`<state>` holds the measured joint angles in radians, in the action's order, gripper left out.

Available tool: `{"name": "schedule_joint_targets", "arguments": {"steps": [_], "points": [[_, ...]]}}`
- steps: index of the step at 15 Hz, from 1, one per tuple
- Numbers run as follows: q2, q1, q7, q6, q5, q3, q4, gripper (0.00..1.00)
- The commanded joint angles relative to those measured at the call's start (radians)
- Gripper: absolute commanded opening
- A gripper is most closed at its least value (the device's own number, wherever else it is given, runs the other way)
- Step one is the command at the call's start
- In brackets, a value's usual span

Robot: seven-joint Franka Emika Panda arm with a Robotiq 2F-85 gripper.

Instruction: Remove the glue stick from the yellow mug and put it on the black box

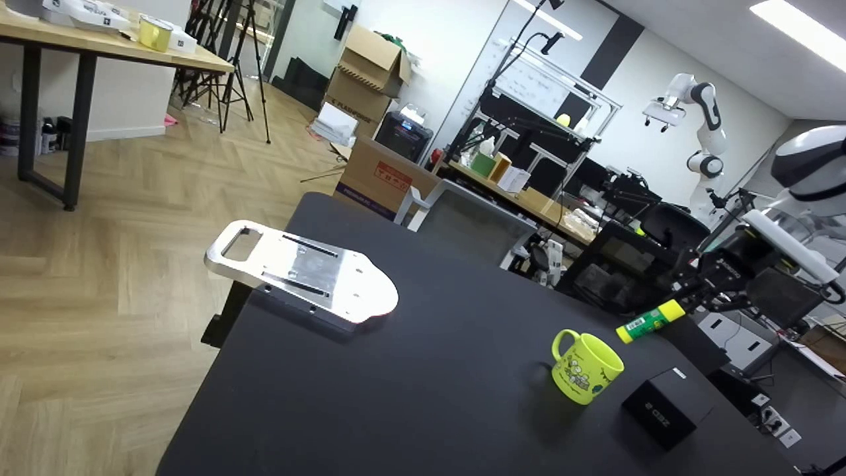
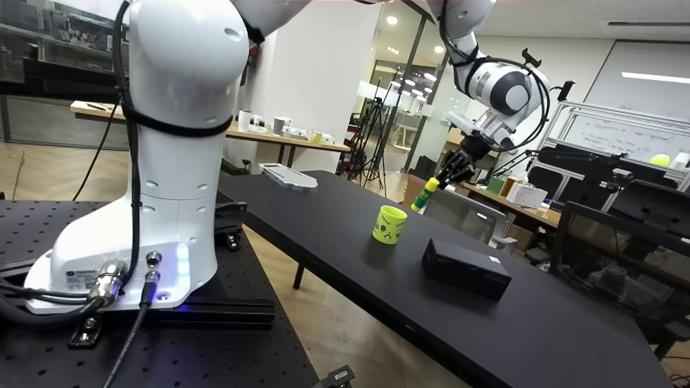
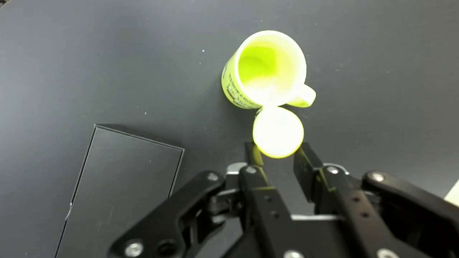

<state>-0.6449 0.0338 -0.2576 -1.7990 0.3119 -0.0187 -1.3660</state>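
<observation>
Our pincer (image 3: 278, 153) pinched the glue stick (image 1: 649, 322) by its upper end (tilted, as we saw), in midair clear of the yellow mug (image 1: 581, 378), probably so its free lower end could meet the black box (image 2: 464, 269) first.

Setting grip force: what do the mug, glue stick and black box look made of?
Mug: probably glazed ceramic, possibly plastic; smooth, slightly shiny wall with printed drawings.
Glue stick: likely plastic; smooth, straight tube with a printed label.
Black box: matte, likely coated cardboard, maybe plastic; flat faces, crisp edges, printed lettering.
</observation>
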Motion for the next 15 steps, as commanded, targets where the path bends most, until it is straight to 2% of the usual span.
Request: {"name": "schedule_joint_targets", "arguments": {"steps": [1, 9, 15], "points": [[0.004, 0.007, -0.046, 0.023, -0.024, -0.019, 0.078, 0.07], [-0.047, 0.004, -0.096, 0.07, -0.171, -0.089, 0.191, 0.07], [-0.074, 0.007, -0.078, 0.179, -0.319, -0.128, 0.212, 0.07]]}}
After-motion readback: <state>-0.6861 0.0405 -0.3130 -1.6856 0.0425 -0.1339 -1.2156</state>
